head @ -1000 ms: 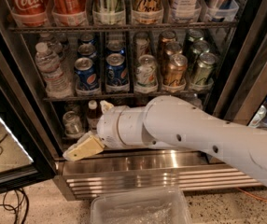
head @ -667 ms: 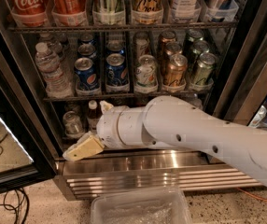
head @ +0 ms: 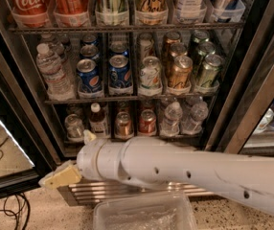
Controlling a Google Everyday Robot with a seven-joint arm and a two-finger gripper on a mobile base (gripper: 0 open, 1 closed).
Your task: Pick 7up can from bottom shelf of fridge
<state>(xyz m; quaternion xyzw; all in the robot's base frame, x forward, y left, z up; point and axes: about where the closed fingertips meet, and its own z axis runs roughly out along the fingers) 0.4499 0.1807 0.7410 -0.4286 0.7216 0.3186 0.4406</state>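
Wide and empty below the dark wire bottom shelf, the cream claw may clip its edge, missing the pale silvery can.

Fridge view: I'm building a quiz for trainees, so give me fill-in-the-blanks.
The 7up can stands at the bottom shelf's ____ end.
Right of the bronze can stands a ____ can.
The claw, low left before the fridge, holds ____.
Missing: left, red, nothing.
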